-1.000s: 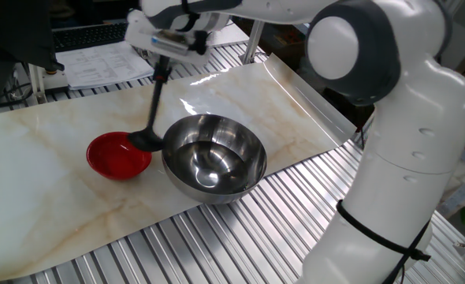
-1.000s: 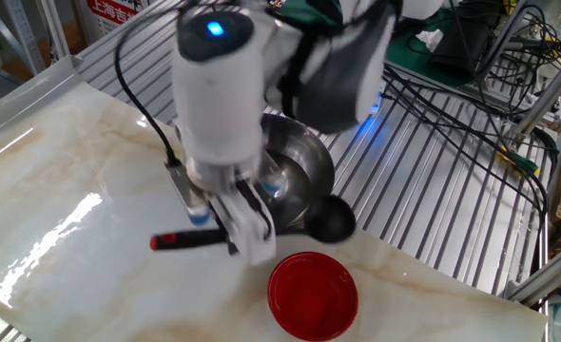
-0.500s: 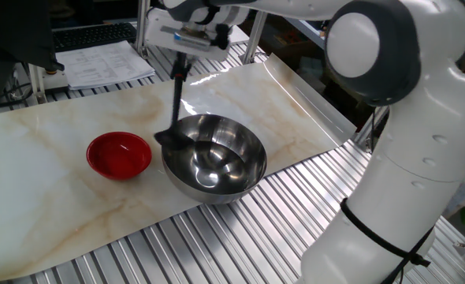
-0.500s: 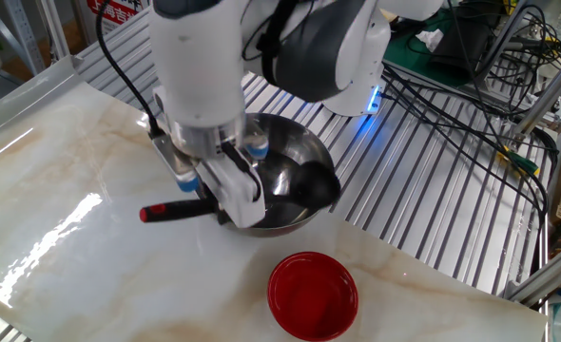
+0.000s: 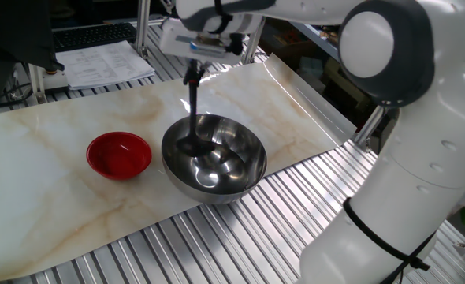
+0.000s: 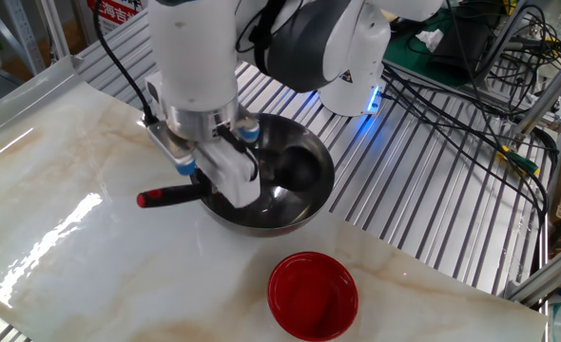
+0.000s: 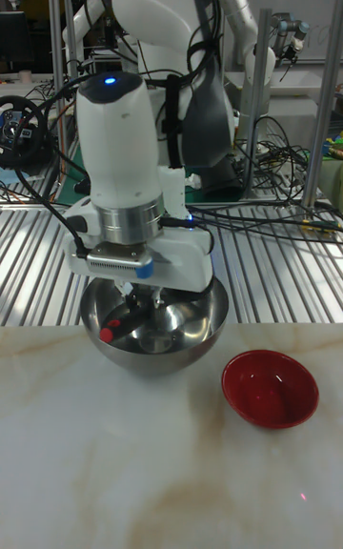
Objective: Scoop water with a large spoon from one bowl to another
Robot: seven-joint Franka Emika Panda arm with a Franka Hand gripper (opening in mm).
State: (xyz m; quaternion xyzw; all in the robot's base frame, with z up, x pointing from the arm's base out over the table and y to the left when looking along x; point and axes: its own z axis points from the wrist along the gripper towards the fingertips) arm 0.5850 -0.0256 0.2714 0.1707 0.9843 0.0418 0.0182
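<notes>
One second ago ladle (image 5: 191, 126) cup hung by red bowl (image 5: 119, 154); now below fingers (image 5: 195, 69) pinching its handle, inside steel bowl (image 5: 248, 162), likely refilling.

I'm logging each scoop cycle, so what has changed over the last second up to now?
The gripper, shut on the ladle throughout, carried it from beside the red bowl across the rim into the steel bowl; its cup now hangs near rim height. Nothing was taken hold of or let go. Both bowls stayed where they were.
</notes>
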